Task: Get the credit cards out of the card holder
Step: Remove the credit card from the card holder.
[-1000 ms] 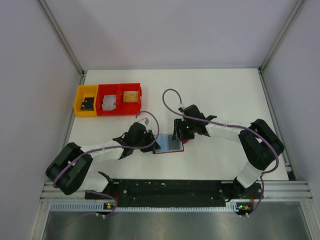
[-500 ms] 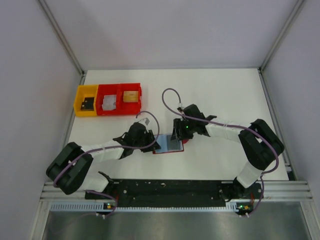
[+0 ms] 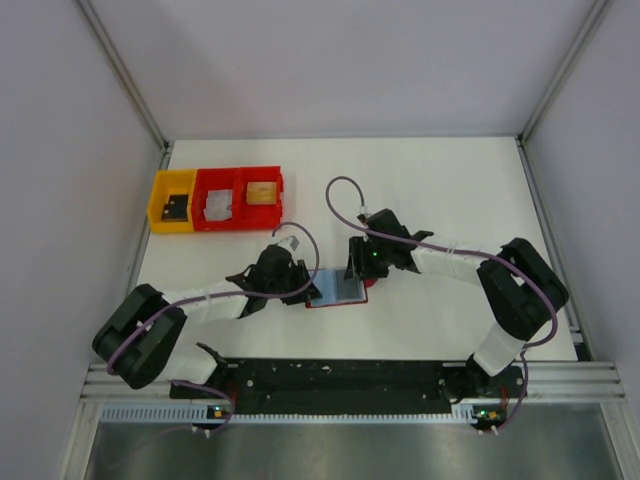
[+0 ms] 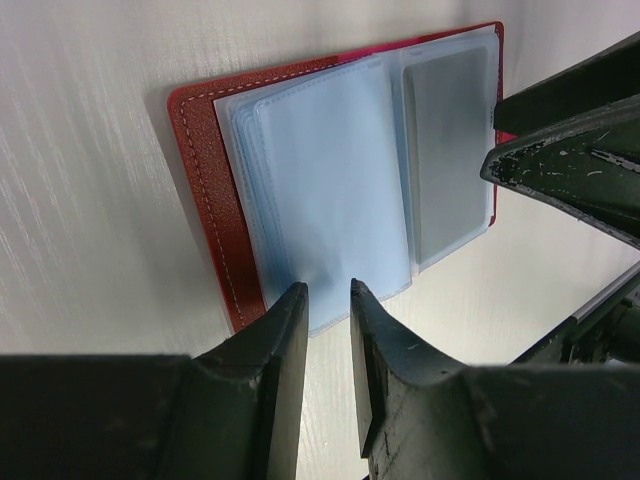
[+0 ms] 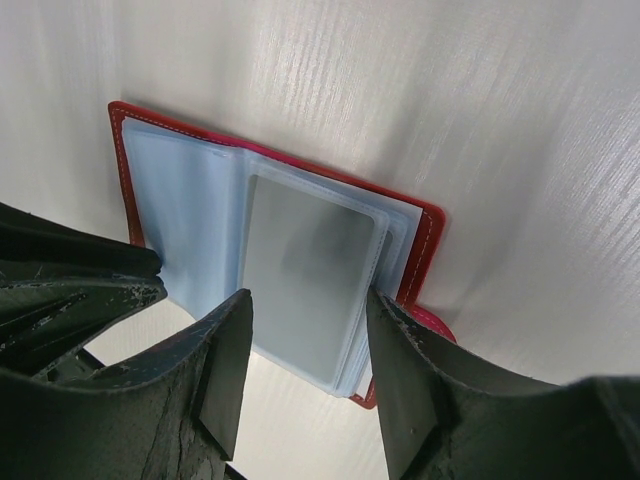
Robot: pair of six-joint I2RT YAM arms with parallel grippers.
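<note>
Wallet (image 4: 205, 190) open. Left tool (image 4: 325, 295) nearly shut at sleeve (image 4: 330, 190) edge, grip unclear. Right tool (image 5: 308, 300) part open, empty, astride grey card (image 5: 305, 265): pinch card only, pull straight.

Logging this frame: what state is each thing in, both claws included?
card holder: open, lying flat.
grey card: in the holder, not pulled out.
left claw: nearly closed at the edge of the blue sleeves; grip unclear.
right claw: open, fingers either side of the grey card.
yellow bin: holds a dark item.
red bins: each holds an item.
</note>
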